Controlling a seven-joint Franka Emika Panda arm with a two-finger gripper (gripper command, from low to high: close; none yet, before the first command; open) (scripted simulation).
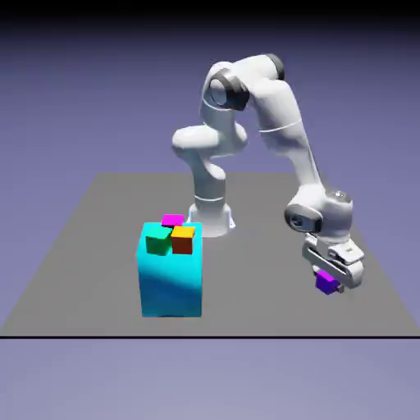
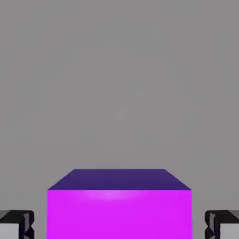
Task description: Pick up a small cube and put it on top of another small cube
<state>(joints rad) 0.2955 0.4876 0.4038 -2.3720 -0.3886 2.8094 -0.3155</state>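
The small, shiny violet-purple cube [image 1: 326, 282] rests on the grey counter [image 1: 246, 287], on the exterior view's right. It sits between the two finger tips of the white robot hand [image 2: 119, 226]. The hand is open wider than the cube. In the hand view there is a gap on each side, so neither finger touches it and the hand has hold of nothing.

The cube looks hard and stiff, like a toy block, so it should not squash or bend. I think it is light, but I can't tell for sure. Its smooth sides might be a bit slippery. The best place to grab is the middle of the two flat sides that face the fingers. Both fingers should press the same amount, so it doesn't twist or pop out. It doesn't look easy to break.

Well apart, on the exterior view's left, are a small green cube [image 1: 158, 240] and a small orange cube [image 1: 183, 241] up by the top of the big cyan block [image 1: 171, 283]. I can't tell which cube it should go on.
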